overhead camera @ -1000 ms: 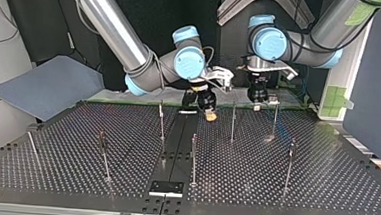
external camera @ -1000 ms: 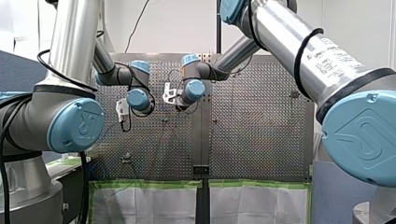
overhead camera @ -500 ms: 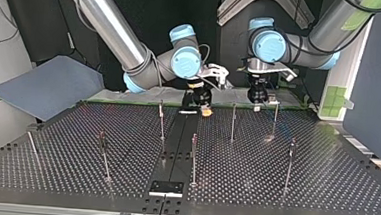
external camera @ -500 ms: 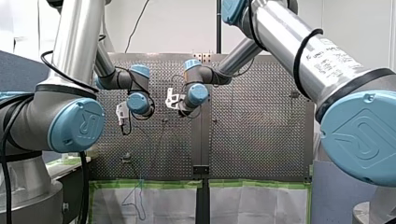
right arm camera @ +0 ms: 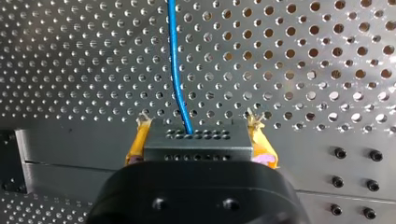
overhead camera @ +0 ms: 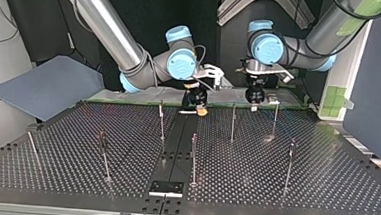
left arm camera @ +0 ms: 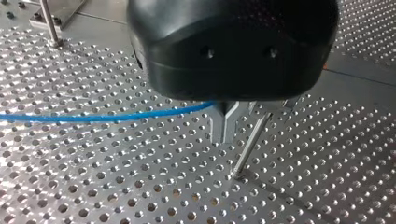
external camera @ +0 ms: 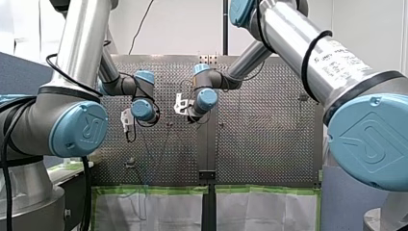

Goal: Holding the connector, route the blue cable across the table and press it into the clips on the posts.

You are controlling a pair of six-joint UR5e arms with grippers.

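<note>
Right wrist view showed my right gripper clamped on the connector, yellow pads against its two sides. The blue cable left its front face and ran straight ahead over the perforated table. On the left wrist view my left gripper had its metal fingers drawn narrow, apparently pinching that cable, which came in sideways to them. A thin post stood just beside them, so I judged the left arm the nearer for pressing the cable in there.
</note>
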